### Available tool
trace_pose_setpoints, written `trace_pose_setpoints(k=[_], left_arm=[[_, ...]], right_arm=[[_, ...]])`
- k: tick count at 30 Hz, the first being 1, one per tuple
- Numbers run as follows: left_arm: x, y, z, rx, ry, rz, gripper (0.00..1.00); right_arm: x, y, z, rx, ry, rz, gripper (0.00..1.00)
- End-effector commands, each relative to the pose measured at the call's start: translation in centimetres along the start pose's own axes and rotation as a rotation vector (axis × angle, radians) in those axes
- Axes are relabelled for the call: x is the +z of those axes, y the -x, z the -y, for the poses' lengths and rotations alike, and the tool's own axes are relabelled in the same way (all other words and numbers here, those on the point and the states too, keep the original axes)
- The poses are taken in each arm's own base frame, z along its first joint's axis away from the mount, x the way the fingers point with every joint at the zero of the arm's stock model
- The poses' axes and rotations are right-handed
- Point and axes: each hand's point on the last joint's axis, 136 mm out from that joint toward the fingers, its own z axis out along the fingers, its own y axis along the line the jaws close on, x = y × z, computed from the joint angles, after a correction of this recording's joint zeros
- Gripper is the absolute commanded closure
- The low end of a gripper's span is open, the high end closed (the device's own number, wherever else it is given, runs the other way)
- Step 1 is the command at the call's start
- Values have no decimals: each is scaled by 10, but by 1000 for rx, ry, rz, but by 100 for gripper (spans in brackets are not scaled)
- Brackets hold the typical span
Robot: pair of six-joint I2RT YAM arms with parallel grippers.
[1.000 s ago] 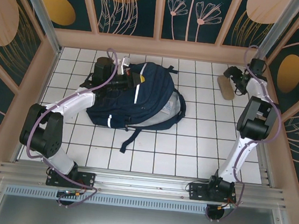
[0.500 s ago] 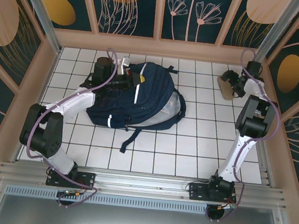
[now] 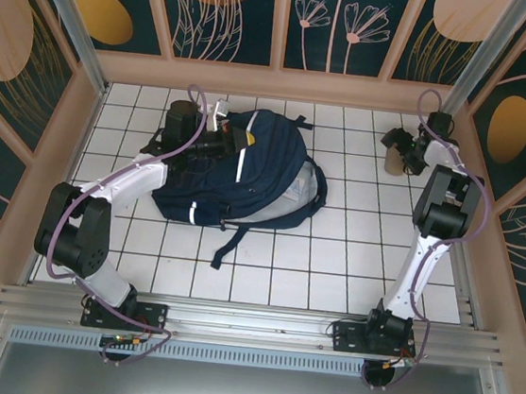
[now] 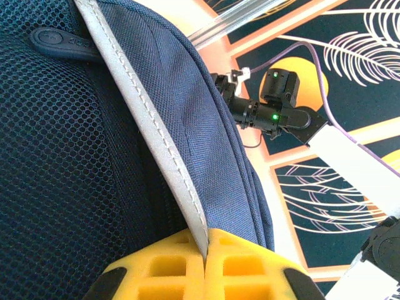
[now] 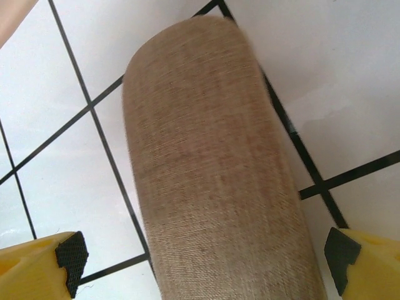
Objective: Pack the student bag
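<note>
L fingers (image 4: 169,265) are fully closed, pinching the pale stripe (image 4: 149,125) of the student bag (image 3: 247,171). R fingers (image 5: 37,265) stand wide open, one on each side of a tan case (image 5: 212,169), not touching it. The bag lies flat on the table (image 3: 332,262), left of ctr, w/ the case well apart at far right.

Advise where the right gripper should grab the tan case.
Across its narrow width, mid-length, coming straight down from above. The tan case lies flat on the tiled table, long and rounded, and the open right gripper spans its long sides.
</note>
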Motion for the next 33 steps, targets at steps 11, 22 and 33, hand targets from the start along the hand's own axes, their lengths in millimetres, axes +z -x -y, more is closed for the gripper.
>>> trace_pose_setpoints(k=[11,22,33], left_arm=[[-10,12,25,68,-61,27,100],[-9,11,24,65,-57,18,100],[-31,27,71,111,-73,39,100]], right_arm=[[27,-15,31,10,-275,-43,9],[9,-6,20,44,-281,10,50],[-93,-20,-94,79,33,212,52]])
